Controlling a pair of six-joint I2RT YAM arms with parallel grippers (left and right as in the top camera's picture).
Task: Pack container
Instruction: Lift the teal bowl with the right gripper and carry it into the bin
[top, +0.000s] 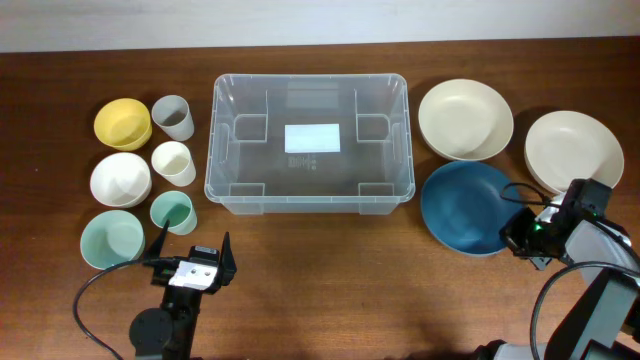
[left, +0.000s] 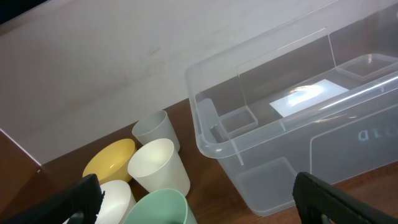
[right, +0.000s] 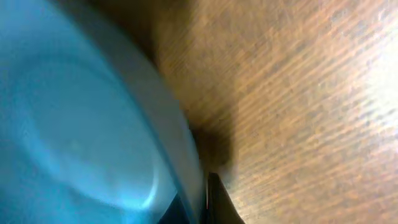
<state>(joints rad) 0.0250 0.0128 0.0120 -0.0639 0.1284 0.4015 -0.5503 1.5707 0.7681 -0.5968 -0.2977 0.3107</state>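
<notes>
The container (top: 228, 150) is a large clear tub with a white label on its base, standing at the table's middle back with nothing in it; its near left corner (left: 249, 180) shows in the left wrist view. A blue bowl (top: 462, 205) lies right of it. My right gripper (top: 515, 238) is shut on that bowl's right rim, and in the right wrist view the rim (right: 186, 155) runs down between the dark fingers of the right gripper (right: 200, 208). My left gripper (top: 193, 240) stands open in front of the tub's left end, and the left gripper (left: 198, 186) holds nothing.
Left of the tub stand a yellow bowl (top: 122, 122), grey cup (top: 173, 116), white cup (top: 173, 162), white bowl (top: 120, 179), green cup (top: 172, 211) and green bowl (top: 110, 238). Two cream bowls (top: 465, 118) (top: 573, 150) lie at the back right.
</notes>
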